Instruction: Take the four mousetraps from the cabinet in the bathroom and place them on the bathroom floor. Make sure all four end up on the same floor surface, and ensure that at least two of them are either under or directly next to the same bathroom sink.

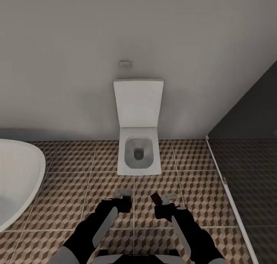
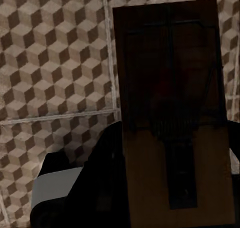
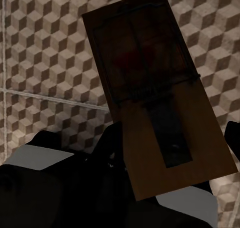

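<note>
I hold one mousetrap in each hand, above the cube-patterned bathroom floor (image 1: 77, 187). My left gripper (image 1: 124, 197) is shut on a mousetrap (image 2: 170, 113), a tan board with a dark spring bar, seen close up in the left wrist view. My right gripper (image 1: 162, 200) is shut on a second mousetrap (image 3: 155, 98), tilted, with a faint red mark; its brown edge (image 1: 155, 198) also shows in the head view. Both grippers hover side by side in front of the toilet. The cabinet and the sink are out of view.
A white square toilet (image 1: 138, 148) with its lid up stands against the grey wall straight ahead. A white bathtub rim (image 1: 19, 179) curves in at the left. At the right, the glass shower wall (image 1: 227, 183) borders a darker floor.
</note>
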You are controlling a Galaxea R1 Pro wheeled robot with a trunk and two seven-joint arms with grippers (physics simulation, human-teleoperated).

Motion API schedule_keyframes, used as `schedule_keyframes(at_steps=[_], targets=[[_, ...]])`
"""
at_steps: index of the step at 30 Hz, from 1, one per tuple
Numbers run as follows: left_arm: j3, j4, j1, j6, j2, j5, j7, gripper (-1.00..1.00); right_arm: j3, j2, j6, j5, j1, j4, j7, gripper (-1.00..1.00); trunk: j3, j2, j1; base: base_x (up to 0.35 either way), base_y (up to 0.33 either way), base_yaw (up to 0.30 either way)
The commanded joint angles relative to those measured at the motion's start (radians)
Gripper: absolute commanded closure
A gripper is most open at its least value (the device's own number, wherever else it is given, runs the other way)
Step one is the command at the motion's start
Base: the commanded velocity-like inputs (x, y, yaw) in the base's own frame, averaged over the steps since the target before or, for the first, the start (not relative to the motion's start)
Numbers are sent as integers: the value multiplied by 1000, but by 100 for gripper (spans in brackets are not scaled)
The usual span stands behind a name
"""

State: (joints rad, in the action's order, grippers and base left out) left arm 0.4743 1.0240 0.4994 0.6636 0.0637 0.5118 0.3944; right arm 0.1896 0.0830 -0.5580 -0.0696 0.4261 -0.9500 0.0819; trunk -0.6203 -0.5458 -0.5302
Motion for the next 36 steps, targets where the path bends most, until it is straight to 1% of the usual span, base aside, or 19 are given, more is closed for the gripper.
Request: schedule_keyframes(at_steps=[1,3,5,6,7,8,9,10,12,13,15,20,22,24,27,28,31,34,36], targets=[[0,-23,1,-2,1,-1,15,100,0,0,-5,-8,0,-1,-4,100,-1,-1,0,0,0,0],[-3,-74,1,-41,9,-42,20,100,-1,0,-5,-8,0,-1,-3,100,-1,-1,0,0,0,0],[-5,-98,12,-111,15,-110,22,100,-1,0,-5,-8,0,-1,-3,100,-1,-1,0,0,0,0],[-6,-102,19,-123,16,-127,23,100,-1,0,-5,-8,0,-1,-3,100,-1,-1,0,0,0,0],[-7,-122,52,-144,17,-167,24,100,-1,0,-5,-9,0,-1,-2,100,-1,-1,0,0,0,0],[-13,-180,101,-152,17,-188,24,100,-1,0,-5,-10,0,-1,-2,100,-1,-1,0,0,0,0],[-17,-210,123,-154,18,-192,23,100,-1,0,-5,-10,0,-1,-2,100,-1,-1,0,0,0,0],[-28,-278,168,-156,18,-198,23,100,-1,0,-5,-10,0,-1,-2,100,-1,-1,0,0,0,0],[-45,-406,253,-161,19,-205,20,100,-1,0,-5,-10,0,-1,-2,100,-1,-1,0,0,0,0],[-49,-449,285,-162,19,-206,18,100,-1,1,-5,-10,0,-1,-2,100,-1,-1,0,0,0,0],[-55,-494,322,-163,20,-207,15,100,0,1,-5,-10,0,-1,-2,100,-1,-1,0,0,0,0],[-63,-544,344,-171,26,-201,12,100,1,0,-5,-9,0,-1,-2,100,-1,-1,0,0,0,0],[-70,-587,346,-209,32,-186,1,100,0,0,-5,-8,0,-1,-2,100,-1,-1,0,0,0,0],[-72,-615,347,-240,33,-174,-22,100,0,0,-5,-6,0,-1,-3,100,-1,-1,0,0,0,0],[-73,-679,347,-274,33,-160,-105,100,-1,-1,-2,-2,0,-1,-15,100,-1,-1,0,0,0,0],[-74,-686,347,-277,33,-159,-112,100,-2,-1,-1,-1,0,-1,-21,100,-1,-1,0,0,0,0],[-73,-708,347,-304,33,-157,-135,100,-2,0,9,3,0,1,-106,100,-1,-1,0,0,0,0],[-73,-732,347,-371,35,-156,-141,100,-1,1,40,3,15,17,-217,100,-1,-1,0,0,0,0],[-72,-775,347,-421,37,-156,-143,100,-1,0,77,3,105,172,-252,100,-1,-1,0,0,0,0]])
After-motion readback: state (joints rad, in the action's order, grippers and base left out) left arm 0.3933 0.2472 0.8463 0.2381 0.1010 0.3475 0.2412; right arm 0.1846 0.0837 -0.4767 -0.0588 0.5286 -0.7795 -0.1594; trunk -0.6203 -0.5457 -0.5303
